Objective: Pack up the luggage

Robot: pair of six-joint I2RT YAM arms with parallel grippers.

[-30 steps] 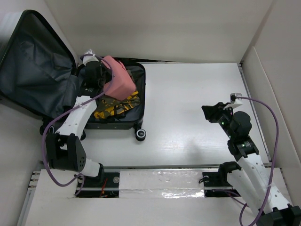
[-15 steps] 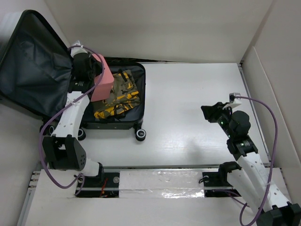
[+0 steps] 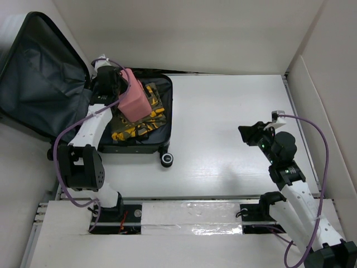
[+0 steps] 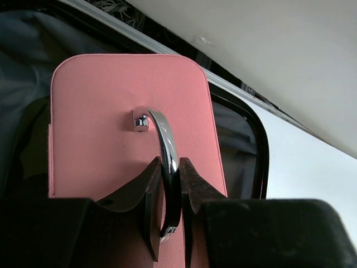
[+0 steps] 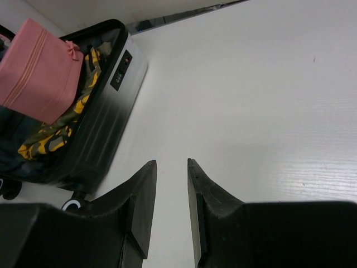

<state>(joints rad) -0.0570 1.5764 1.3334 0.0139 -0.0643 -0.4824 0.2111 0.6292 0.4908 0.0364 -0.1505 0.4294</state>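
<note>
The luggage (image 3: 166,120) lies open at the table's far left, its dark grey lined lid (image 3: 39,78) leaning back against the wall. A camouflage cloth (image 3: 140,121) rests in its base. My left gripper (image 3: 119,85) is shut on the chrome handle (image 4: 162,129) of a pink case (image 4: 100,128). The case hangs tilted above the open base (image 5: 114,106), over the cloth. My right gripper (image 5: 172,163) hovers open over the bare table at the right, well apart from the luggage, with nothing between its fingers.
Black wheels (image 3: 166,160) stick out at the luggage's near side. White walls close in the table at the back and at both sides. A rail with taped panels (image 3: 184,215) runs along the near edge between the arm bases.
The left arm swung the pink case toward the lid, then back to the right over the camouflage cloth. The right arm has not moved.
</note>
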